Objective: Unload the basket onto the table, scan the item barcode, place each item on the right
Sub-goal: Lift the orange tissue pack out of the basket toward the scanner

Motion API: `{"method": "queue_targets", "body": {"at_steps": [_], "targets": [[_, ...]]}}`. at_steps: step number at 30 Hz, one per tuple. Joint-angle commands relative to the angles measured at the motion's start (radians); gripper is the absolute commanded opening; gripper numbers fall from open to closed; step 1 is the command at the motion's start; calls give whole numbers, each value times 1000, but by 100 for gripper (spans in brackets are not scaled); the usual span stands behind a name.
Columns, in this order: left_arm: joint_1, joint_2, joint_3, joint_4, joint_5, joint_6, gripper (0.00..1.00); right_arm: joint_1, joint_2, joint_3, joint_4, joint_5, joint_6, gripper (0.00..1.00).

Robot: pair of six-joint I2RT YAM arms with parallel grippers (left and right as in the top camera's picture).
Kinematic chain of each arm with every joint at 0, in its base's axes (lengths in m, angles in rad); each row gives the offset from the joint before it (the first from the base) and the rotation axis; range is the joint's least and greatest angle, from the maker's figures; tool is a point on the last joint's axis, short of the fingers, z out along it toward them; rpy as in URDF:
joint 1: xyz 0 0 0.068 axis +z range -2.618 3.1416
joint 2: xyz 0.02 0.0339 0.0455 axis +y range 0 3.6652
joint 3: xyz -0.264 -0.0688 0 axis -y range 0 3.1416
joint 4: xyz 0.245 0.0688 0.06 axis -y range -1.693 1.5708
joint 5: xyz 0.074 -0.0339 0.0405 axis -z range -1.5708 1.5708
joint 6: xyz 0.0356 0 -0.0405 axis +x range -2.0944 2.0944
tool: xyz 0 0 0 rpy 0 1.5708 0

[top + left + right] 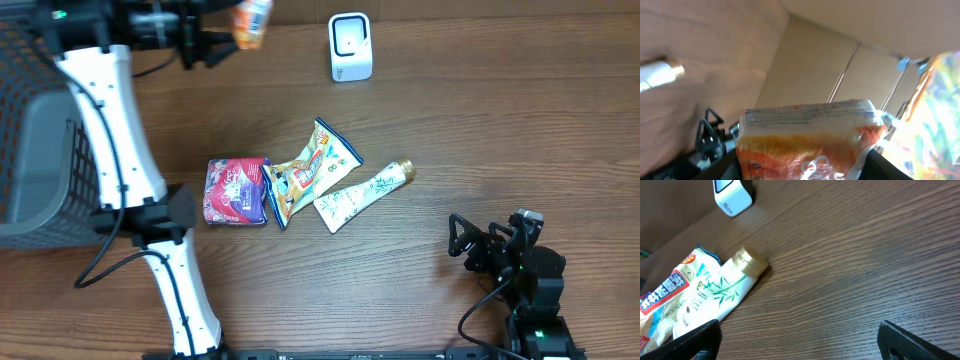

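An orange packet (253, 20) is held off the table at the far edge, pinched between the jaws of the left gripper (232, 36), a little to the left of the white scanner (350, 47). In the left wrist view the packet (807, 142) is seen clamped across its width, with a strip of fine print along its upper edge. Whether a barcode lies there cannot be made out, as that view is blurred. The right gripper (460, 238) is parked at the near right corner, its jaws spread wide with nothing between them.

The step in hand is judged to be the presenting of the packet to the scanner. To be done well, the packet should be carried to the right until it stands before the scanner's window, and turned so that the printed code faces that window squarely. The printed face should be held flat, since crinkled film is likely to spoil the read. A firm grip is wanted, but not one that creases the wrapper. The packet is best held steady near the window, not touching it. The pink packet (236, 190), the yellow bag (308, 168) and the tube (362, 192) in the middle of the table need not be disturbed.
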Motion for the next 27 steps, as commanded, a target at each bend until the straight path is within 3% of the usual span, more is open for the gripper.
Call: {"method": "queue_targets", "body": {"at_steps": [1,19,27], "targets": [[-65,-8,26,-2,18,-60,53,-1,-2,-10,10,6,5,100],[-291,-14,26,-2,22,-222,47,-1,-2,-10,14,-6,5,100],[-319,-14,26,-2,-12,-217,43,-1,-2,-10,18,-13,5,100]]}}
